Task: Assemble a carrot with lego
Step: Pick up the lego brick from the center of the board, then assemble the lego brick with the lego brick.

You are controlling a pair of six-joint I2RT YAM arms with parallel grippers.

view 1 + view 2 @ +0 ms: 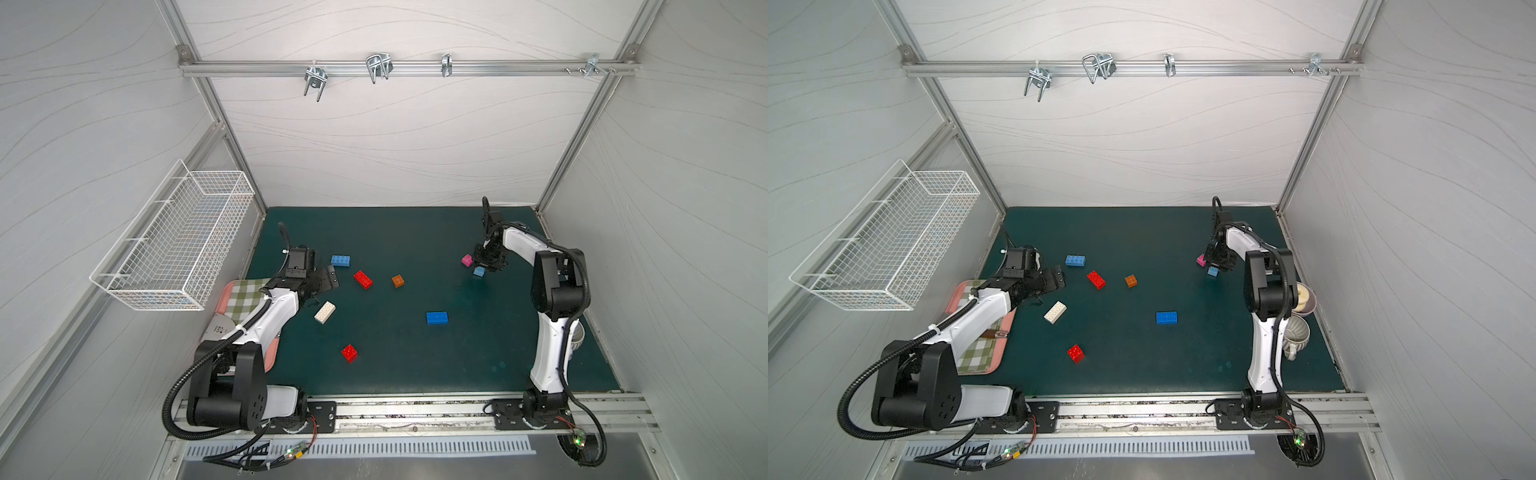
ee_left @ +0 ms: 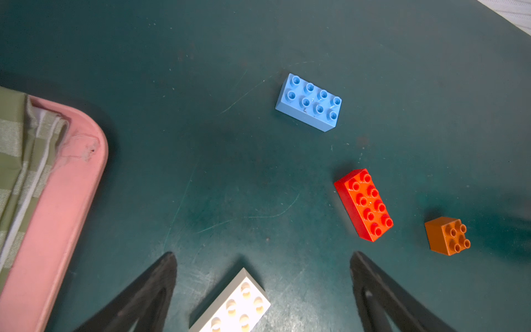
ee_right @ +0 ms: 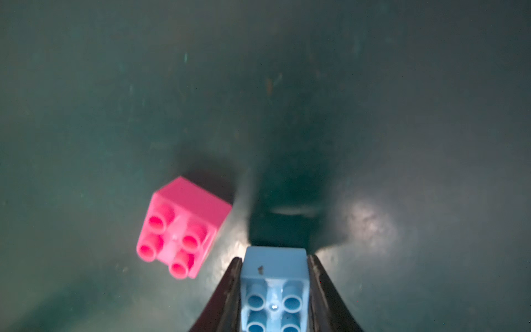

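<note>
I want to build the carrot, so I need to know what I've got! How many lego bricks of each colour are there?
Red studded plastic bricks: 2
Blue studded plastic bricks: 2
Light blue studded plastic brick: 1
Orange studded plastic brick: 1
Pink studded plastic brick: 1
White studded plastic brick: 1
Total: 8

Between spread left jaws: white brick [image 2: 230, 304], part-way in the gap. Ahead, bare table [image 2: 215, 172]; further off to one side blue brick [image 2: 309, 102], red brick [image 2: 363, 205], orange brick [image 2: 446, 235], to the other pink tray [image 2: 57, 215]. Just beside right jaws, clamped on light-blue brick [image 3: 274, 276]: pink brick [image 3: 184, 227], not touching; bare table ahead.
</note>
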